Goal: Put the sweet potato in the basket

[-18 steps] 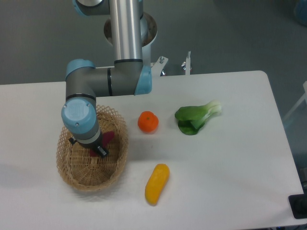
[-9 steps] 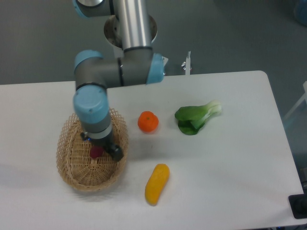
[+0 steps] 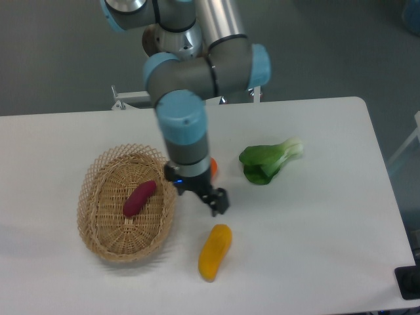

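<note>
The reddish-purple sweet potato [image 3: 139,198] lies inside the oval tan wicker basket [image 3: 105,243] on the left of the table, tilted up to the right. My gripper [image 3: 209,197] hangs to the right of the basket, above the table between the basket and the yellow vegetable. It holds nothing. Two dark fingers show; the jaws stand apart.
A yellow-orange oblong vegetable [image 3: 215,251] lies just below the gripper. An orange fruit [image 3: 212,167] is mostly hidden behind the arm's wrist. A green bok choy [image 3: 268,161] lies to the right. The table's right edge is at the far right.
The gripper has moved right, out of the basket, leaving the sweet potato lying in it. The arm now covers most of the orange fruit.
</note>
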`<state>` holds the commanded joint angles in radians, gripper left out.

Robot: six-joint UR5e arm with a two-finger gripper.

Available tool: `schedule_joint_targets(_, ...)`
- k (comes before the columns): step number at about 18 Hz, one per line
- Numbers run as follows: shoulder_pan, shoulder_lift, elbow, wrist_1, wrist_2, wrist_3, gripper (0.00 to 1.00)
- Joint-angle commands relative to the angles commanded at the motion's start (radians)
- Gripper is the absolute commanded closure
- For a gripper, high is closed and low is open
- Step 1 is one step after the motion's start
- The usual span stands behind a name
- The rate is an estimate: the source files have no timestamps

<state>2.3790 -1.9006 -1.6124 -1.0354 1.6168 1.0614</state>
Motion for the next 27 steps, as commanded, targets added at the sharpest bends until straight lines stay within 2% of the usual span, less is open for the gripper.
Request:
schedule_joint_targets(3, 0.049, -0.026, 0.038, -0.006, -0.005, 0.054, 0.00)
schedule_joint_targets(6, 0.103, -0.092, 0.092, -0.027, -0.003, 0.130, 0.00)
schedule_joint_targets(9, 0.141, -0.133, 0.176, -0.092, -0.015, 0.135, 0.00)
schedule_joint_targets(13, 0.167, -0.204, 0.282, -0.118, -0.028, 0.135, 0.00)
schedule_joint_targets(16, 0.212, -0.210, 0.296, -0.115, -0.081, 0.156, 0.00)
schedule_joint_targets(19, 0.236, -0.213, 0.302, -0.117, -0.086, 0.216, 0.00)
schedule_joint_targets(27, 0.239, -0.219, 0.293, -0.106, -0.071, 0.261, 0.00)
